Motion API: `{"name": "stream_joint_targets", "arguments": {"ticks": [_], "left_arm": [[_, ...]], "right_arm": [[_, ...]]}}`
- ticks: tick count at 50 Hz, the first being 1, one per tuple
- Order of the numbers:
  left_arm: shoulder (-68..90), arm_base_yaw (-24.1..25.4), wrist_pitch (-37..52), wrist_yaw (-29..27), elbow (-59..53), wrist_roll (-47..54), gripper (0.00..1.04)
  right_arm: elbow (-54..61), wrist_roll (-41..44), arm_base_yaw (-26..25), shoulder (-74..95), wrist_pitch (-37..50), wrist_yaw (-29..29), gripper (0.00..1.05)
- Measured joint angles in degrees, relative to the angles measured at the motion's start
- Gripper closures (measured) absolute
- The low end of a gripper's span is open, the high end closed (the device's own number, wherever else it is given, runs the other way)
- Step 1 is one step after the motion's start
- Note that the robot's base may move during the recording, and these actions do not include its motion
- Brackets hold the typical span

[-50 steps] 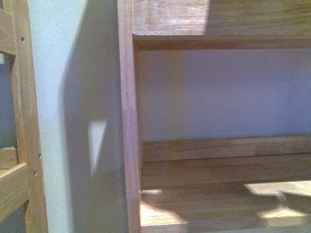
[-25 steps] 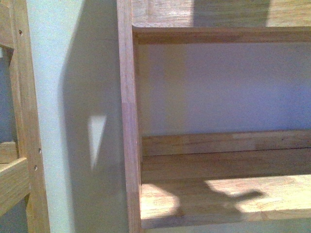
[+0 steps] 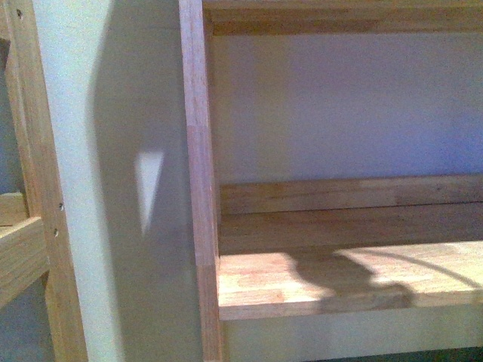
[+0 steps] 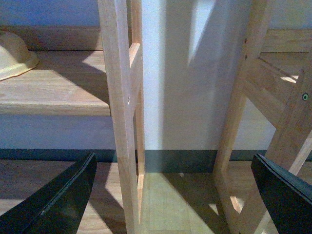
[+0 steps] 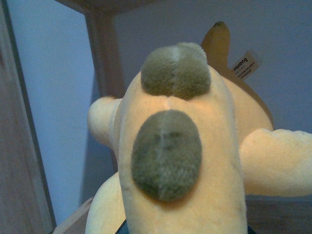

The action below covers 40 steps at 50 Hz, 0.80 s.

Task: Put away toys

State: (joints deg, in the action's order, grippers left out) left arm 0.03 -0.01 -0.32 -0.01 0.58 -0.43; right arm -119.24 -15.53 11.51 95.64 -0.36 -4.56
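The left gripper (image 4: 175,195) shows two broad, matte black fingers (image 4: 58,200), wedge-shaped with flat faces and sharp straight edges, bare of markings or cables.

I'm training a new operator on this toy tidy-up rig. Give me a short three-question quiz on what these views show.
1. True or false: the left pincer is shut on the plush toy.
2. The plush toy's fuzzy patches are: A) red, B) grey-green, C) bright blue.
3. Fill in: the shelf in the front view is made of ____.
Key: 1 false, it stands open and empty; 2 B; 3 wood.
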Motion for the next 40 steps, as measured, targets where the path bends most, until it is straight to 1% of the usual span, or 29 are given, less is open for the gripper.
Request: {"name": "stream_joint_targets", "arguments": {"ticks": [9, 20, 31, 40], "left_arm": [[0.0, 0.0, 0.0, 0.0, 0.0, 0.0, 0.06], [0.0, 0.0, 0.0, 0.0, 0.0, 0.0, 0.06], [0.0, 0.0, 0.0, 0.0, 0.0, 0.0, 0.06], [0.0, 0.0, 0.0, 0.0, 0.0, 0.0, 0.06]], "right_arm": [[-2.3, -6.0, 1.1, 5.4, -3.4, -7.0, 0.97], [-1.8, -11.4, 3.0, 7.4, -1.6, -11.5, 0.97], [-0.3, -16.5, 4.6, 7.9, 1.9, -14.1, 0.97], [0.7, -18.3, 5.8, 8.0, 2.8, -14.6, 0.97]]}}
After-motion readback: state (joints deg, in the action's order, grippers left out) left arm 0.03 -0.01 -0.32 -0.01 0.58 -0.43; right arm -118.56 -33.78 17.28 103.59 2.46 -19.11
